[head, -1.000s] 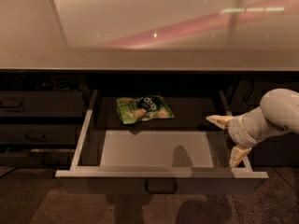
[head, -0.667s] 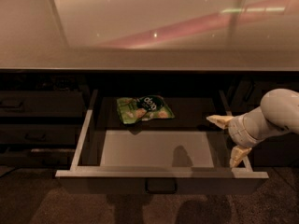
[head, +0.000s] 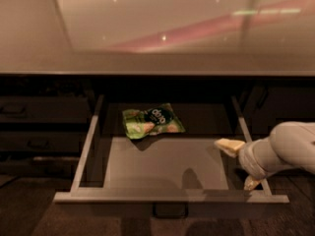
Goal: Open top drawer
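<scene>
Camera view: splayed beige gripper [head: 240,164] at right rim of grey top drawer [head: 123,197].

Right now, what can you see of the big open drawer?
The top drawer is pulled out under the counter. It looks grey, with thin side walls, a flat tray and a small loop handle in front. A green snack bag lies at the back. The hand sits open at its right wall.

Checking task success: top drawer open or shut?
Open: top drawer pulled out, snack bag visible inside; gripper at its right rail.
</scene>
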`<act>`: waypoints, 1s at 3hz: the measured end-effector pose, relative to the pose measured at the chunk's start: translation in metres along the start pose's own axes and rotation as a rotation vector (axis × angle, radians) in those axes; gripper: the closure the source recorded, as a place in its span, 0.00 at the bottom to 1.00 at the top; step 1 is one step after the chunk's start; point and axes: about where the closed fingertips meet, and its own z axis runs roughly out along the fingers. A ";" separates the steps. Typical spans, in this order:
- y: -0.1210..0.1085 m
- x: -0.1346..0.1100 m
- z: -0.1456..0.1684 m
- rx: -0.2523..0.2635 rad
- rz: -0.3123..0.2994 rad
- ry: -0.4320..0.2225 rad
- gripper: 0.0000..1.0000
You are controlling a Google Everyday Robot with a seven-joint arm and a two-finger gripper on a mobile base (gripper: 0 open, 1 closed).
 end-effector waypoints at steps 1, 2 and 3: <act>0.000 0.000 0.000 0.000 0.000 0.000 0.00; 0.024 -0.014 0.009 -0.005 -0.015 -0.008 0.00; 0.024 -0.014 0.009 -0.005 -0.015 -0.008 0.00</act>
